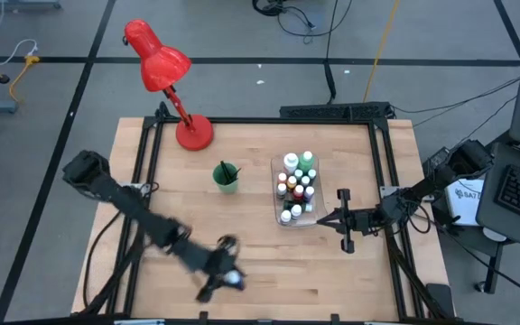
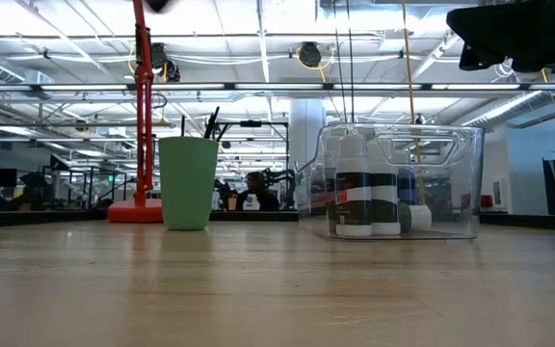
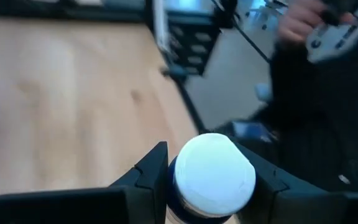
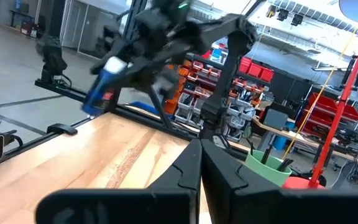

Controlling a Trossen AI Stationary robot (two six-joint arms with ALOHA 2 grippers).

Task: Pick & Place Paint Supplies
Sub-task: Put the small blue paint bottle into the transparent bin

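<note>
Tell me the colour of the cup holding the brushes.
Green cup, clearest in the low view.

The high view looks straight down on the whole table (image 1: 242, 194). The low view sits at tabletop level, facing the green cup (image 2: 188, 181) and clear bin (image 2: 403, 180) (both also seen from above). Each wrist view looks forward, well above the wood.

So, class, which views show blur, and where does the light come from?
High view: the left hand is smeared. Right wrist view: the left arm and its blue bottle streak. Low view: ceiling lights shine behind the clear bin.
</note>
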